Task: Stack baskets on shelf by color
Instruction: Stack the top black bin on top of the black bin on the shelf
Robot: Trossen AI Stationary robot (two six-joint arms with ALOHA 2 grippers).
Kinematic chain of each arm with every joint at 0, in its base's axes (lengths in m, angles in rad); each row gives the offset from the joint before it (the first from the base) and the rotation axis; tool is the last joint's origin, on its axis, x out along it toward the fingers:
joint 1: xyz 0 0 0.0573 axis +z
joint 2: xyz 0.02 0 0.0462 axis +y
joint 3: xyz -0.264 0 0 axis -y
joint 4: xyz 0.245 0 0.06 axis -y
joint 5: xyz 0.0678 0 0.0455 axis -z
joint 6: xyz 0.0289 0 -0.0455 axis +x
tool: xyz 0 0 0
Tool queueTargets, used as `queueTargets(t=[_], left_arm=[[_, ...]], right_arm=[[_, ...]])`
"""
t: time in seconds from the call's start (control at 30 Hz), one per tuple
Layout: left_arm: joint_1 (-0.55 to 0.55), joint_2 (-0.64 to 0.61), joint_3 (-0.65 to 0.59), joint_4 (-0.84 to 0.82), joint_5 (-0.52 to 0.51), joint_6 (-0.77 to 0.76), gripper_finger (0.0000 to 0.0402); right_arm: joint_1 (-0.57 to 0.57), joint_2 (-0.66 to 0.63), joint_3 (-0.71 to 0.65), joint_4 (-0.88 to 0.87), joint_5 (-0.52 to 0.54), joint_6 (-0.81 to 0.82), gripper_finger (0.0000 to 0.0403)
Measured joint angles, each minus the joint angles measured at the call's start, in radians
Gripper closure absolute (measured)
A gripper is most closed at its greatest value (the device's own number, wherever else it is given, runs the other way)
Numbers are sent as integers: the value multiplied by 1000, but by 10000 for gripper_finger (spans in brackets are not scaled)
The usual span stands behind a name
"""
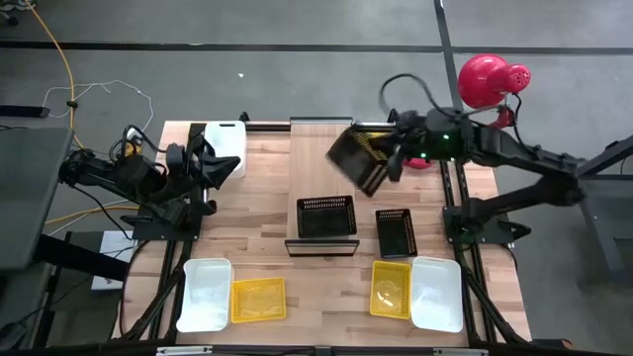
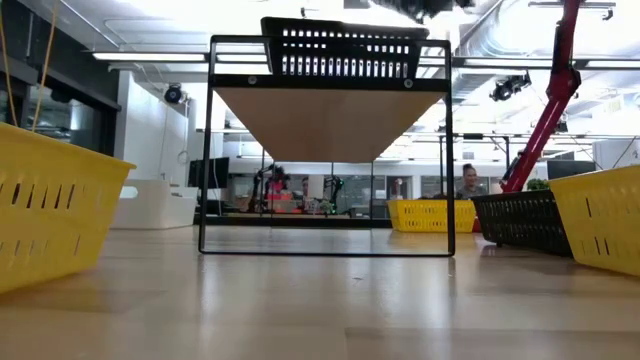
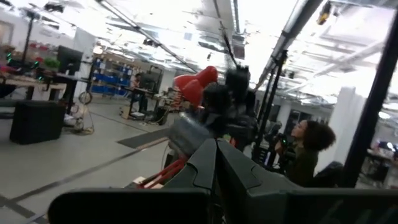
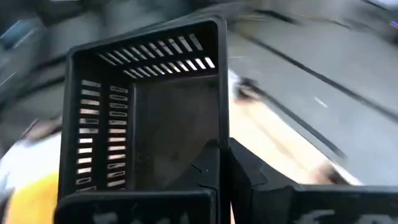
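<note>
My right gripper [image 1: 384,163] hangs above the table's far middle, shut on a black mesh basket [image 1: 354,158] that is up in the air and tilted. Another black basket [image 1: 326,216] rests by its bottom on the raised wood shelf [image 2: 330,120]. A third black one [image 1: 394,232] lies on the table to the shelf's right. Yellow baskets [image 1: 391,289] [image 1: 257,299] and white ones [image 1: 435,293] [image 1: 205,293] sit along the near edge. My left gripper [image 1: 220,163] waits shut beside a white basket [image 1: 226,138] at the far left. My right gripper [image 4: 224,158] pinches the rim of one side wall [image 4: 222,112] of the black basket [image 4: 143,118], with one finger inside the tray and one outside. The basket is lifted clear of table and shelf and juts out tilted from the fingers, with its open top facing the wrist camera.
A yellow basket [image 2: 430,213] sits near the far edge behind the held one. A red lamp-like object [image 1: 490,79] stands past the far right corner. A person [image 3: 305,152] shows in the room beyond. Bare wood lies between the shelf and the left arm.
</note>
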Motion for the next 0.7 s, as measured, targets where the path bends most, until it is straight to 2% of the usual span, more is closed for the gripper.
queueTargets(t=[0.13, 0.37, 0.53, 0.7], left_arm=[[0, 0, 0, 0, 24, 7, 401], [0, 0, 0, 0, 24, -2, 401], [0, 0, 0, 0, 24, -8, 401], [0, 0, 0, 0, 24, -11, 401]], right_arm=[[52, 184, 212, -136, -182, -239, 402], [100, 446, 468, -307, -273, -434, 402], [105, 569, 559, -382, -287, -478, 403], [104, 621, 572, -395, -344, -483, 403]])
